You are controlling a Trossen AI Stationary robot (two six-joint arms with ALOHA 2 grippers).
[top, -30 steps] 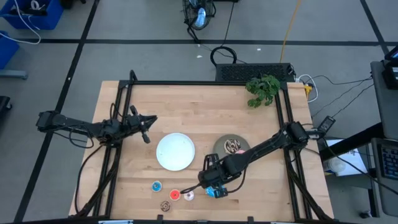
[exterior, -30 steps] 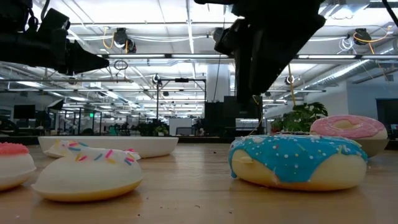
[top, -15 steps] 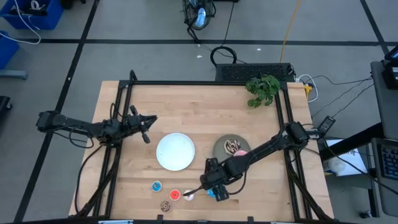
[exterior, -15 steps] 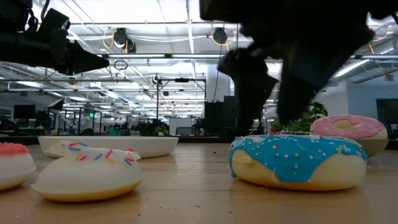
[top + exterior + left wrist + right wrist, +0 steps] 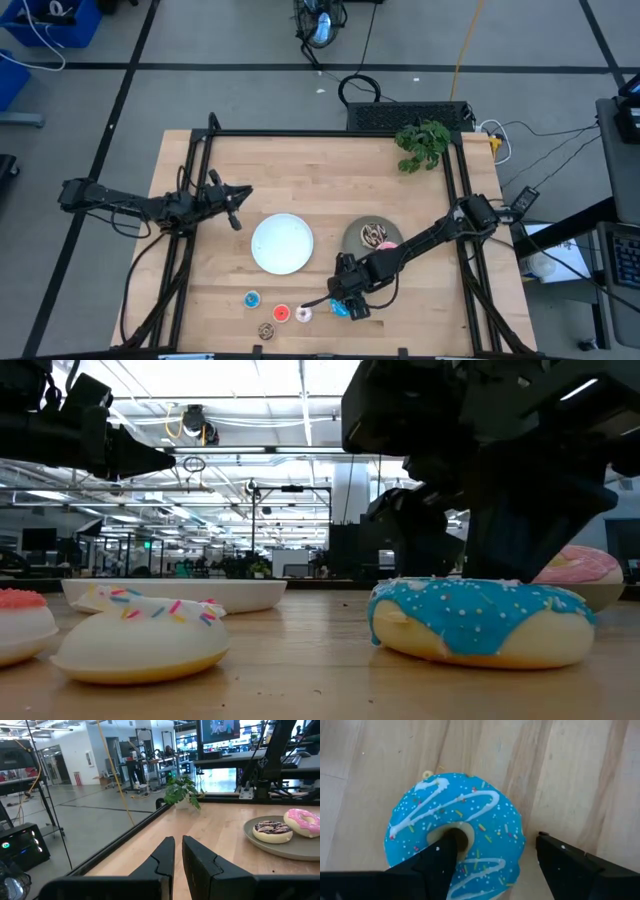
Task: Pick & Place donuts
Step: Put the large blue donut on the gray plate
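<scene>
- Blue-iced donut [image 5: 455, 832]: lies flat on the desk [image 5: 330, 190] near its front edge, at about 5 o'clock from the white plate [image 5: 282, 243].
- Right gripper [image 5: 492, 857]: directly over this donut, jaws open; one finger [image 5: 435, 862] sits at the donut's hole, the other [image 5: 570, 865] stands just outside the rim.
- Mini donuts: pale pink-white [image 5: 303, 314], red [image 5: 281, 313], blue [image 5: 252, 298] and brown [image 5: 265, 330], grouped at 9 o'clock from the blue-iced donut.
- Grey plate [image 5: 285, 845]: carries the pink-iced donut [image 5: 303, 821] and the brown drizzled donut [image 5: 272, 831], side by side.
- Left gripper [image 5: 178, 855]: waits above the desk's left side, at 10 o'clock from the white plate, jaws nearly closed and empty.
</scene>
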